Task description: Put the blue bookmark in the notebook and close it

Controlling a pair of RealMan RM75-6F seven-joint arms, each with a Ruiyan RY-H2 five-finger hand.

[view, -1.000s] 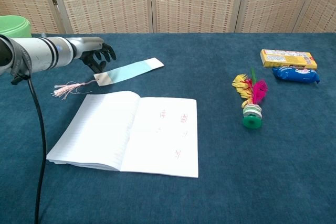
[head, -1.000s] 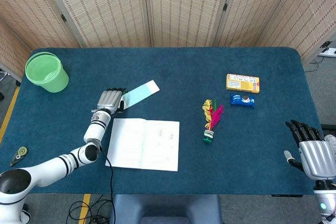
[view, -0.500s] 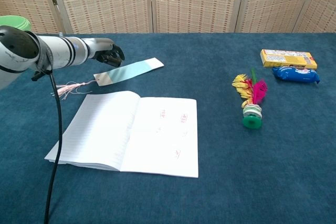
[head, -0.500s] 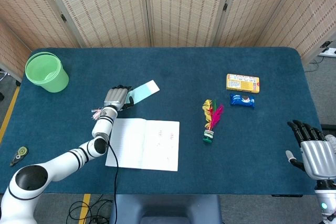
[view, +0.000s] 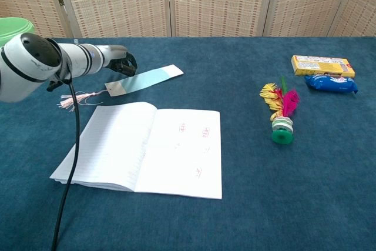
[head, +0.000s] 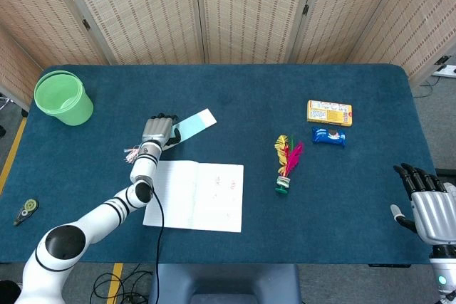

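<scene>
While the left hand (head: 158, 132) has been lowered over the tasselled end of the blue bookmark (view: 145, 79), fingers curled, no grip can be told; the notebook (view: 147, 148) lies open beside it, nearer the robot.

The notebook (head: 194, 196) lies open at the worktop's (head: 235, 90) six o'clock edge. The bookmark (head: 192, 124) lies at its eleven o'clock, the left hand (head: 158, 132) at the bookmark's near end. A shuttlecock (head: 286, 164) lies at the notebook's three o'clock, a bucket (head: 63, 97) at ten.
</scene>
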